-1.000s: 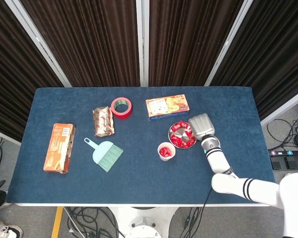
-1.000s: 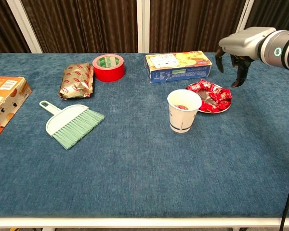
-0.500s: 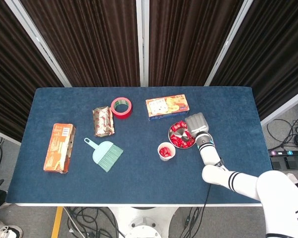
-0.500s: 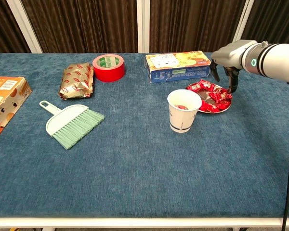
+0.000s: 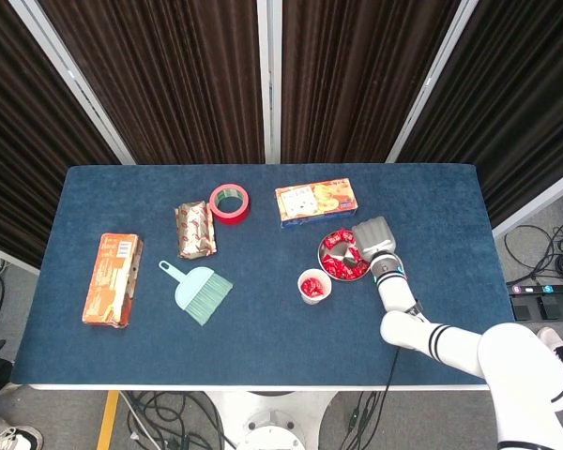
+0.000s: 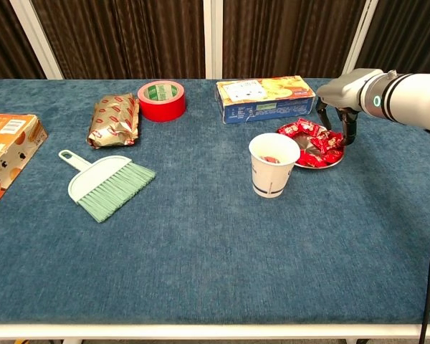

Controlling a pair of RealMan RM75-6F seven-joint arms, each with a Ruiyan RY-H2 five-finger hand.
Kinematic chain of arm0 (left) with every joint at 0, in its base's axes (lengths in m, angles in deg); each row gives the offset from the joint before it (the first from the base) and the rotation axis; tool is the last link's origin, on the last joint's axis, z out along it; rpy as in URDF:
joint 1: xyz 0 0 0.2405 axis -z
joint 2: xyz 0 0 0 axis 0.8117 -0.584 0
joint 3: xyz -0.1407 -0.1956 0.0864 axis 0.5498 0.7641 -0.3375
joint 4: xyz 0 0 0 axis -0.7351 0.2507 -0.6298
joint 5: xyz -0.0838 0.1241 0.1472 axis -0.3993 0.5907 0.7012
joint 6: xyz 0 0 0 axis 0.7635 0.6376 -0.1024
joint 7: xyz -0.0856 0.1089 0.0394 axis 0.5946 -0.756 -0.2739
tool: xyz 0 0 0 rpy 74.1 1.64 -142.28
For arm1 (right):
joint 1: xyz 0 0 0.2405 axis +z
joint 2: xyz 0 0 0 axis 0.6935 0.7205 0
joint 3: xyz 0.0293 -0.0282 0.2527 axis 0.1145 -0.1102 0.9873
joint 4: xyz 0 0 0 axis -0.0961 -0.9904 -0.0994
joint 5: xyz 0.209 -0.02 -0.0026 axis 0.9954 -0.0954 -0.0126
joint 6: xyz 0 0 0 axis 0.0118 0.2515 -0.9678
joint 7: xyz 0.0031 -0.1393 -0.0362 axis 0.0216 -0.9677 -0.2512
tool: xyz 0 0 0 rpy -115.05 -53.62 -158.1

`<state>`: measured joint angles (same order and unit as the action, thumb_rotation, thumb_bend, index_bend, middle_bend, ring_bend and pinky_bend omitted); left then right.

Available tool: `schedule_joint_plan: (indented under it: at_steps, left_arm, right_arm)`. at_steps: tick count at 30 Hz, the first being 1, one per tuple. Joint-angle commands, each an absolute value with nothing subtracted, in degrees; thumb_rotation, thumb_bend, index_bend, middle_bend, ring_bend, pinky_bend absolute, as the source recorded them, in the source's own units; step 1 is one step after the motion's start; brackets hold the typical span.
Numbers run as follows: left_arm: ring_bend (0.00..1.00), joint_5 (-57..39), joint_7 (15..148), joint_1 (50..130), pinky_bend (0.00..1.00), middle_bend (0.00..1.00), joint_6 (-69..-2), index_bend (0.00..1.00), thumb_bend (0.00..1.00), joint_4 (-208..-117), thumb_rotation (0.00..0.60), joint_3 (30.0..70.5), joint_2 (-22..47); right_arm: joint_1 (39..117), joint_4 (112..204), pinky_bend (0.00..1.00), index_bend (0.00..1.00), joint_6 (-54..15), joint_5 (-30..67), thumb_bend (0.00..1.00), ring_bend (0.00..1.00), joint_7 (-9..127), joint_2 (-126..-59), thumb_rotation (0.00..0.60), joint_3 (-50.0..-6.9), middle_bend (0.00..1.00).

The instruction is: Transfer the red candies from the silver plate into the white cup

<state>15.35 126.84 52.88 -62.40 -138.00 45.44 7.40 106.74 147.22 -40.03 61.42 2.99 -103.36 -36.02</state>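
The right hand [image 6: 335,107] hangs over the far right rim of the silver plate [image 6: 332,163], palm down, its dark fingers [image 6: 350,129] pointing down among the red candies [image 6: 314,140]. From both views I cannot tell whether the fingers have closed on a candy or only touch the pile; they look drawn fairly close together rather than spread. The left hand shows in neither view.

The plate sits toward the right side of the counter [image 6: 201,244], about midway between its far and near edges, with the white cup [image 6: 274,164] just beside it on the near left. That closeness suits the task: each candy needs only a short carry. The head view shows red already inside the cup [image 5: 313,285], so some of the work appears done, while many candies remain on the plate.

A biscuit box [image 6: 265,98] lies just beyond the plate toward the far edge. A red tape roll [image 6: 162,100], a foil packet [image 6: 115,120], a small brush [image 6: 106,180] and an orange box [image 6: 3,152] lie well apart to the left, out of the hand's path.
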Motion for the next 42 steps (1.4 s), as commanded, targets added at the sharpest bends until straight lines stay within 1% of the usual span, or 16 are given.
schedule_joint_plan:
  at_steps: [1, 7, 23, 30, 37, 42]
  left_arm:
    - [0.06, 15.3, 126.9, 52.9, 0.19, 0.16, -62.3, 0.15, 0.11, -137.9, 0.600, 45.5, 7.4]
    - [0.06, 15.2, 126.8, 52.8, 0.19, 0.16, -62.2, 0.15, 0.11, -137.8, 0.600, 45.4, 7.5]
    - [0.06, 14.9, 127.1, 52.7, 0.19, 0.16, -61.9, 0.15, 0.11, -137.2, 0.600, 45.6, 7.8]
    - [0.06, 14.8, 127.1, 52.6, 0.19, 0.16, -61.7, 0.15, 0.11, -136.9, 0.599, 45.5, 7.9]
    - [0.06, 14.9, 126.9, 52.7, 0.19, 0.16, -61.7, 0.15, 0.11, -137.1, 0.599, 45.5, 7.9]
    - [0.06, 15.0, 126.8, 52.8, 0.19, 0.16, -61.8, 0.15, 0.11, -137.4, 0.600, 45.6, 7.8]
  right_arm:
    - [106.8, 146.6, 1.00, 0.47, -40.5, 61.6, 0.14, 1.00, 3.3, -103.7, 0.600, -36.0, 1.00]
    - [106.7, 145.4, 1.00, 0.51, -41.5, 61.5, 0.14, 1.00, 4.3, -104.5, 0.600, -36.0, 1.00]
    - [106.8, 142.4, 1.00, 0.51, -43.2, 62.5, 0.14, 1.00, 4.7, -106.0, 0.600, -36.5, 1.00]
    - [106.9, 141.1, 1.00, 0.55, -43.8, 62.7, 0.15, 1.00, 5.0, -106.7, 0.600, -36.5, 1.00]
    - [106.8, 140.6, 1.00, 0.62, -43.9, 62.1, 0.20, 1.00, 5.7, -107.0, 0.600, -36.3, 1.00]
    - [106.6, 141.4, 1.00, 0.64, -43.1, 61.1, 0.20, 1.00, 6.7, -106.4, 0.600, -35.8, 1.00]
